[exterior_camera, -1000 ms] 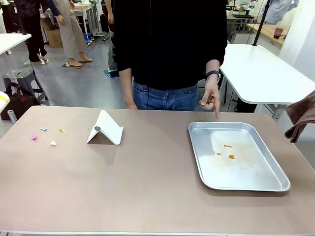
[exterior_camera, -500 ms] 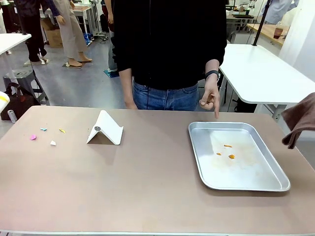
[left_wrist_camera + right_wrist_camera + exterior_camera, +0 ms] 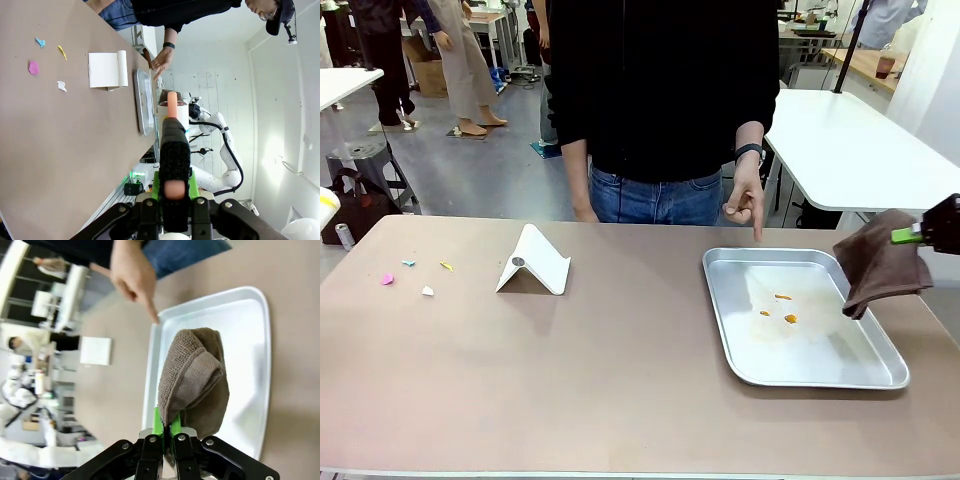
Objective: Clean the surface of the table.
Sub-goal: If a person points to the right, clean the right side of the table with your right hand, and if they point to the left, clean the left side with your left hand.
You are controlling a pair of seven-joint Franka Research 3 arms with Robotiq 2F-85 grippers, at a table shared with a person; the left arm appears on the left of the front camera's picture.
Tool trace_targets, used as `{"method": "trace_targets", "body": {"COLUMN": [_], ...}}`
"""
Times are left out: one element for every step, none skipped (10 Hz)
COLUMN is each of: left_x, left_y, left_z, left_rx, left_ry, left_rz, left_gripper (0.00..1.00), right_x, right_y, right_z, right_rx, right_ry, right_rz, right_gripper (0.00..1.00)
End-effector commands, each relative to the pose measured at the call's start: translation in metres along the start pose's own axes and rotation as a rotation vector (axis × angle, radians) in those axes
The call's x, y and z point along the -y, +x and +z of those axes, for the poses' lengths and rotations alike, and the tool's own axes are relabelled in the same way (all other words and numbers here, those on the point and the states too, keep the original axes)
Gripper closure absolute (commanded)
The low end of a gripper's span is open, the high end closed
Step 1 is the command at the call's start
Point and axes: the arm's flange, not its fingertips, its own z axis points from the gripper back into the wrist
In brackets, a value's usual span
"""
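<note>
The tan-brown table (image 3: 570, 380) carries a few small paper scraps (image 3: 408, 275) near its far left. My right gripper (image 3: 917, 236) comes in from the right edge, shut on a brown cloth (image 3: 882, 268) that hangs over the right rim of a silver tray (image 3: 720, 300). The right wrist view has the right gripper (image 3: 166, 427) pinching the cloth (image 3: 195, 380) above the tray (image 3: 250, 300). In the left wrist view my left gripper (image 3: 175, 187) is shut on a black rough stick (image 3: 175, 145) with pale pink ends, held off the table's (image 3: 50, 150) edge.
A person at the far side points a finger (image 3: 758, 228) at the tray's far rim. Small orange bits (image 3: 785, 310) lie in the tray. A white folded stand (image 3: 533, 265) sits left of centre. White-topped tables (image 3: 850, 150) lie behind.
My right gripper has carried the brown cloth leftward from the picture's right edge to over the tray's right rim. The person's pointing hand has stayed put.
</note>
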Motion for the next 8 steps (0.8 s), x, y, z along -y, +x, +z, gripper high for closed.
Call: {"method": "trace_targets", "body": {"left_x": [0.003, 0.003, 0.003, 0.003, 0.003, 0.003, 0.003, 0.003], "left_y": [-0.002, -0.002, -0.002, -0.002, -0.002, -0.002, -0.002, -0.002], "left_z": [0.002, 0.002, 0.002, 0.002, 0.002, 0.002, 0.002, 0.002], "left_rx": [-0.003, -0.003, -0.003, -0.003, -0.003, -0.003, -0.003, -0.003], "left_ry": [0.003, 0.003, 0.003, 0.003, 0.003, 0.003, 0.003, 0.003], "left_rz": [-0.004, -0.004, -0.004, -0.004, -0.004, -0.004, -0.004, -0.004], "left_gripper": [1.00, 1.00, 1.00, 1.00, 1.00, 1.00, 1.00, 1.00], "right_x": [0.006, 0.010, 0.013, 0.015, 0.018, 0.023, 0.026, 0.028], "right_y": [0.030, 0.041, 0.050, 0.057, 0.061, 0.063, 0.064, 0.066], "right_z": [-0.019, -0.030, -0.042, -0.050, -0.059, -0.066, -0.074, -0.080], "right_rx": [-0.096, -0.138, -0.181, -0.194, -0.211, -0.219, -0.228, -0.237], "right_ry": [-0.138, -0.180, -0.224, -0.231, -0.239, -0.255, -0.265, -0.252], "right_rz": [0.033, 0.043, 0.042, 0.034, 0.022, 0.001, -0.009, -0.013], "right_gripper": [0.94, 0.94, 0.94, 0.94, 0.94, 0.94, 0.94, 0.94]}}
